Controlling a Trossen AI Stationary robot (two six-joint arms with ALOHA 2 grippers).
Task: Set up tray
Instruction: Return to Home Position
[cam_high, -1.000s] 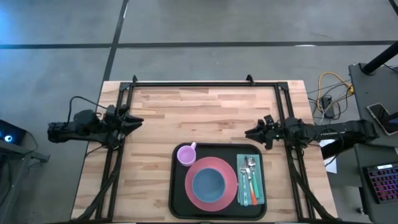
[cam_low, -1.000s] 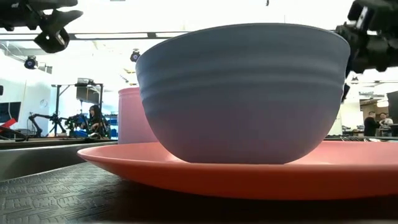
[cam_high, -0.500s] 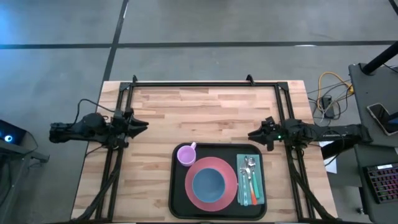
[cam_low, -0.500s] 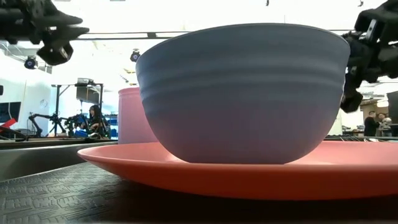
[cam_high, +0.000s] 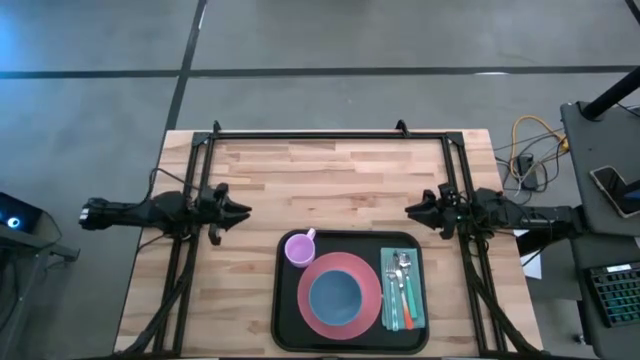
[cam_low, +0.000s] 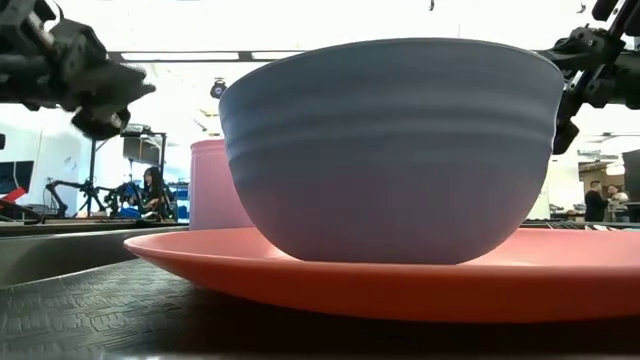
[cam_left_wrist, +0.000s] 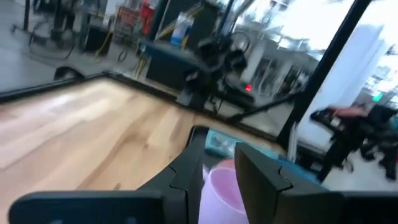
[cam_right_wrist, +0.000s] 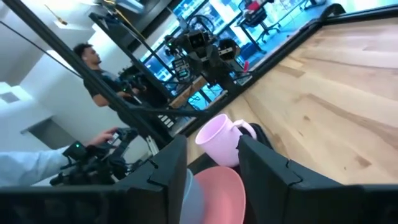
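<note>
Hovering grippers flank the laid tray

High view: the black tray (cam_high: 285, 322) sits on the wooden table (cam_high: 330, 180), carrying a pink cup (cam_high: 298, 248), a blue bowl (cam_high: 336, 294) on a pink plate (cam_high: 306, 300), and cutlery on a napkin (cam_high: 419, 290). The left gripper (cam_high: 240, 210) and right gripper (cam_high: 412, 210) hover at opposite table sides.

Low view: the bowl fills the frame.

Wrist views: each gripper's 2 fingers stand apart, empty.

Both dark six-joint arms are stretched out low and nearly level, pointed inward at each other. The left arm (cam_high: 140, 212) is reached in from the frame's left edge, with the two-finger left gripper (cam_high: 240, 210) parked left of centre, fingers (cam_left_wrist: 186, 180) parted by only a narrow gap. The right arm (cam_high: 520, 213) is mirrored on the right, with the right gripper (cam_high: 412, 210) right of centre and its fingers (cam_right_wrist: 165, 177) spread noticeably wider. Nothing is gripped by either.
</note>
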